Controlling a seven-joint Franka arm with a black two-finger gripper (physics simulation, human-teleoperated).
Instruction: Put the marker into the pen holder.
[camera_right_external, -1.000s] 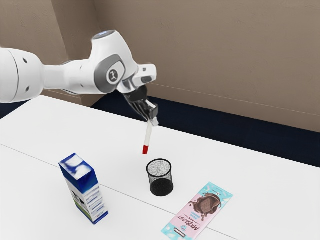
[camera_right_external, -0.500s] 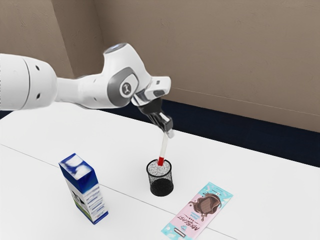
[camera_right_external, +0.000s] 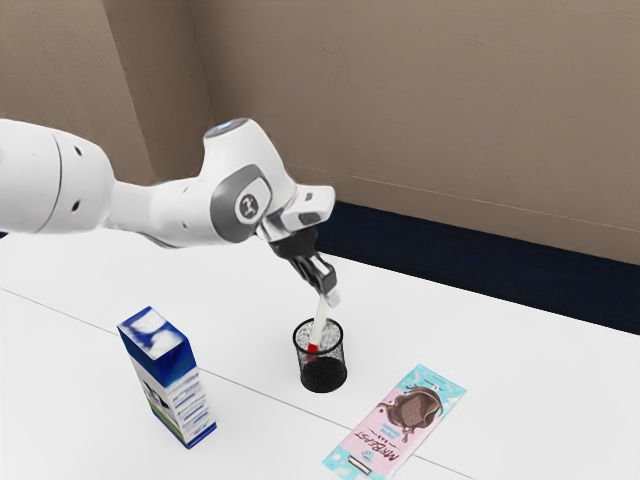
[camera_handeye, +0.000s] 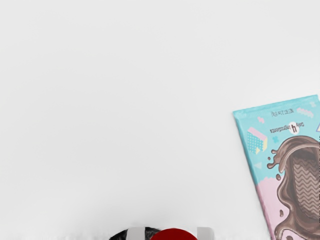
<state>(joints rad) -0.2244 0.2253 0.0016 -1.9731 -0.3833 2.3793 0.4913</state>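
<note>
My gripper (camera_right_external: 330, 294) is just above the black mesh pen holder (camera_right_external: 323, 374), shut on the upper end of the white marker (camera_right_external: 319, 325). The marker leans slightly, and its red lower end is inside the holder's rim, seen through the mesh well above the base. In the wrist view, the red end of the marker (camera_handeye: 174, 234) lies at the lower edge between the two pale fingertips (camera_handeye: 205, 233), with part of the holder's dark rim (camera_handeye: 120, 235) beside it.
A blue and white carton (camera_right_external: 168, 378) stands on the white table (camera_right_external: 250, 440) toward the exterior view's left. A pink and light-blue chocolate bar (camera_right_external: 398, 424) lies flat toward the exterior view's right; the wrist view also has this chocolate bar (camera_handeye: 285, 170).
My gripper has carried the marker toward the exterior view's right and down. The marker's red end has gone from above the table to inside the holder. Holder, carton and bar have stayed put.
</note>
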